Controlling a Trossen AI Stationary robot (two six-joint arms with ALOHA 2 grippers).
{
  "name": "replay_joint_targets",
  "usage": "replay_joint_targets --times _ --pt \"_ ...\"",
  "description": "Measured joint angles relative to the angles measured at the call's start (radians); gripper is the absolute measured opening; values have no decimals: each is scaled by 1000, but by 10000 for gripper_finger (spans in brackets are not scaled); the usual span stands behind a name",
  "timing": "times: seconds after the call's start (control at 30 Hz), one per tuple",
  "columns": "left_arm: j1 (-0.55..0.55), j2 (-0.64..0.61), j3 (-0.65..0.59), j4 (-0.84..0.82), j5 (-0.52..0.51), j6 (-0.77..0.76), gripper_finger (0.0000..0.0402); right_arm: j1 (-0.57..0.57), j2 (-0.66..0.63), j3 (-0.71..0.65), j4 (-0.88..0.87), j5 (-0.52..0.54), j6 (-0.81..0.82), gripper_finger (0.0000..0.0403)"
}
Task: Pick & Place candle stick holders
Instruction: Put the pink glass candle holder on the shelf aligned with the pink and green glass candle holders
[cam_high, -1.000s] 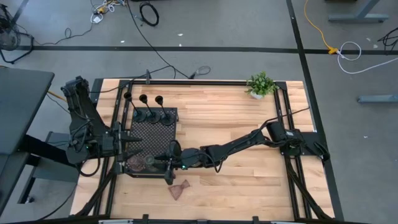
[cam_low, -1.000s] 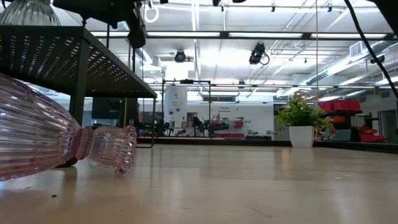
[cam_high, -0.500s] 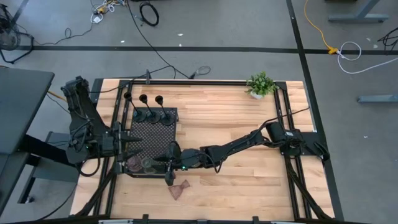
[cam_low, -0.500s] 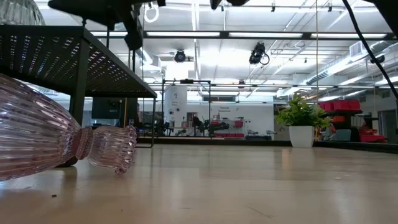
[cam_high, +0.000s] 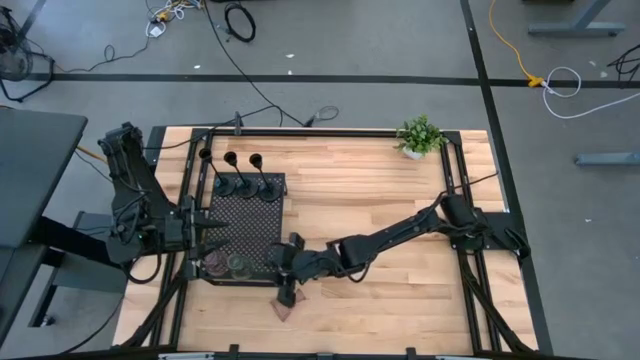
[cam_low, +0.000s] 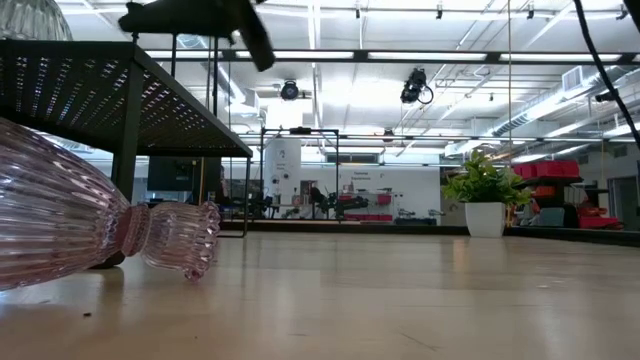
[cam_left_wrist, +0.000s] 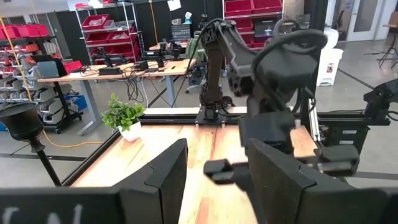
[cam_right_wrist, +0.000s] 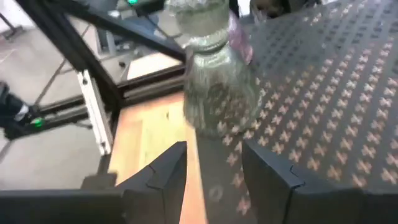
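Pink ribbed glass holder (cam_low: 90, 225) lies toppled at the counter's (cam_high: 400, 210) six o'clock — fragile, slick; pinch its narrow waist. Right tool (cam_right_wrist: 211, 165) open, empty — left tool (cam_left_wrist: 214, 168) likewise.

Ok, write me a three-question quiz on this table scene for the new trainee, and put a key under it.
1. True or false: the pink ribbed glass hourglass-shaped holder stands upright on the black perforated metal tray.
2. How many tall thin black metal stems on round bases stand on that tray? A two, B three, C four.
3. Which gripper is nearest the pink holder?

Key
1. False: it lies on its side on the wooden table, in front of the tray.
2. B.
3. The right gripper, open and holding nothing; the left gripper waits at the tray's left side.
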Motion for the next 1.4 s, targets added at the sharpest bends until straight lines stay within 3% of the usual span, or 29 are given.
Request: replay_joint_targets --times 0.2,0.43,0.83,1.07,1.23,1.4 --pt "0 0 0 1 7 4 172 68 -27 0 -169 -13 49 152" --pt "0 0 0 1 11 0 172 126 -19 0 -281 -128 133 152" --pt "0 0 0 0 15 -19 172 152 66 -1 -340 -110 62 156" --pt "0 0 0 0 16 -18 172 138 88 1 -332 -52 -31 197" --pt "0 0 0 -8 24 -17 172 130 122 2 -305 -106 -53 235" --pt "0 0 0 -21 24 -18 172 116 126 2 -293 -93 -78 260"
